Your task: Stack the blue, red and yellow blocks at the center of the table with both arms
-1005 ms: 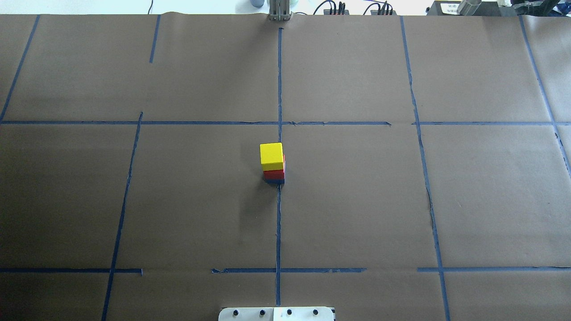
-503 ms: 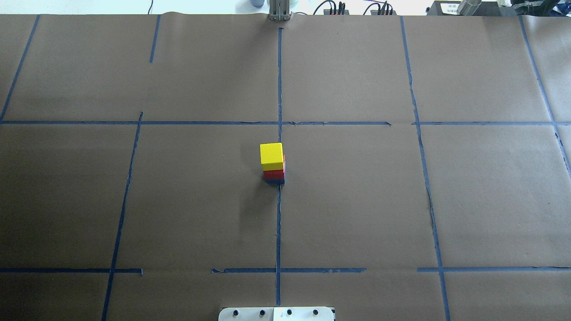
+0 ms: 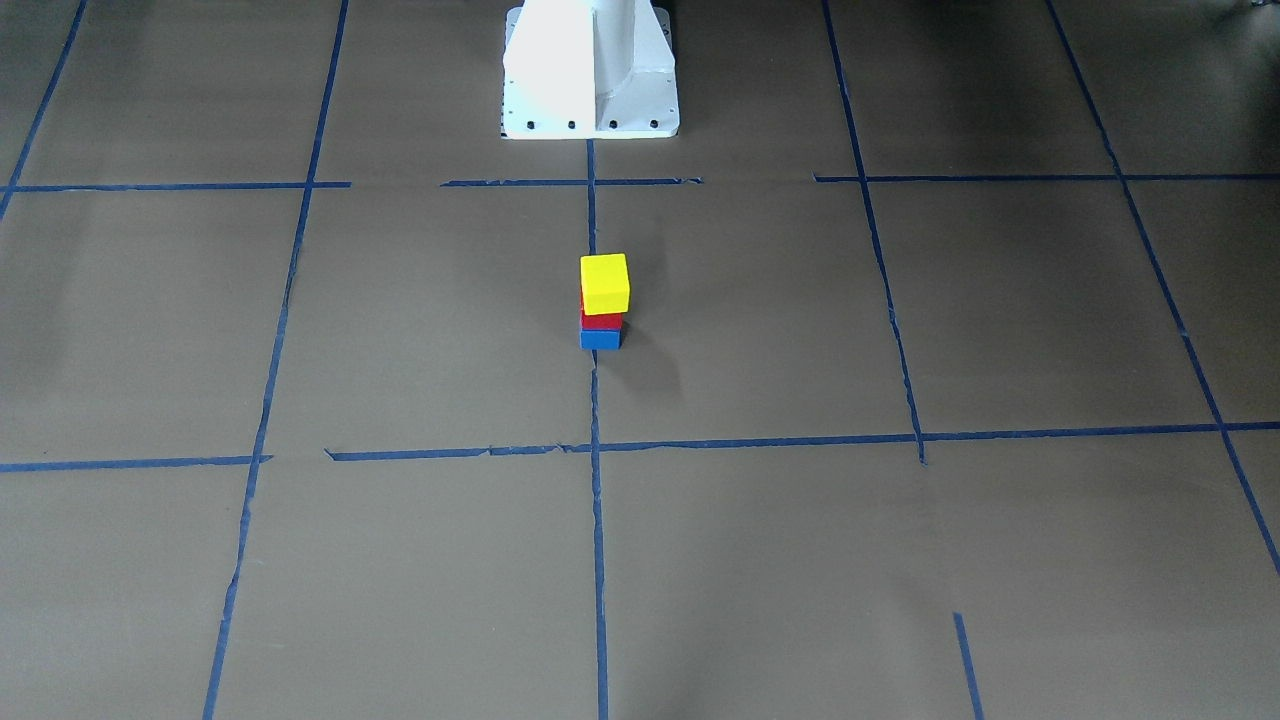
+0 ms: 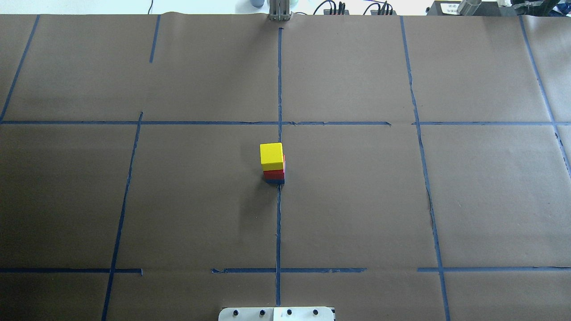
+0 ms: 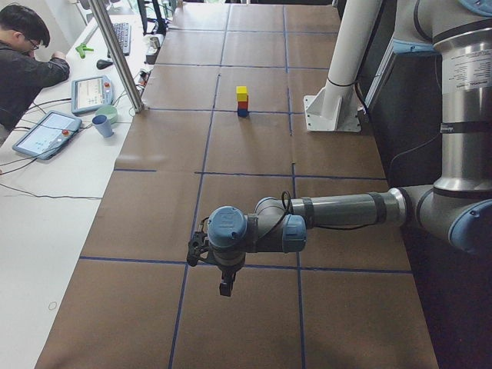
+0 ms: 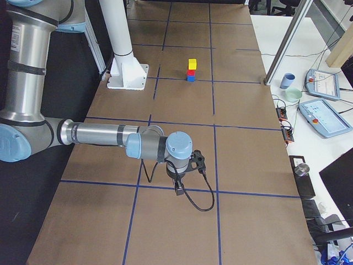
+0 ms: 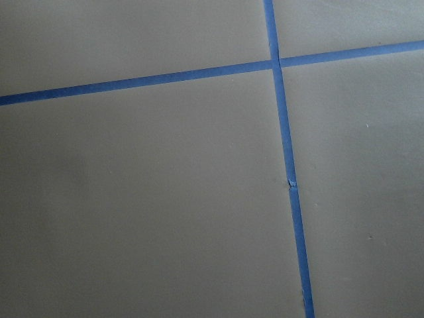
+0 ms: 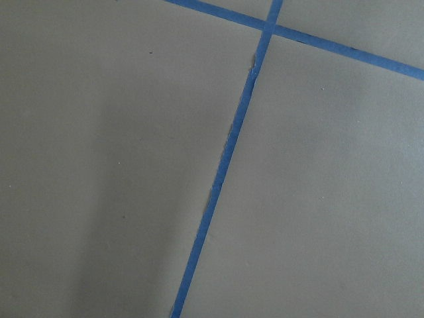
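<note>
The three blocks stand as one tower on the table (image 4: pixel 357 200) at its centre tape line: the yellow block (image 4: pixel 271 155) on top, the red block (image 4: pixel 274 174) under it, the blue block (image 4: pixel 274 181) at the bottom. The front-facing view shows the same order: yellow (image 3: pixel 605 283), red (image 3: pixel 602 321), blue (image 3: pixel 600 340). Neither gripper touches the tower. My left gripper (image 5: pixel 224 286) hangs low over the table's near end in the left view; whether it is open or shut I cannot tell. My right gripper (image 6: pixel 179 189) hangs far from the tower in the right view, state unclear. Both wrist views show only paper and tape.
The white pedestal (image 3: pixel 590 70) stands on the robot's side of the tower. A metal post (image 5: pixel 115 54) rises at the far edge. A person (image 5: pixel 23 69) sits at a side desk with tablets (image 5: pixel 46 132) and a cup (image 5: pixel 101 124).
</note>
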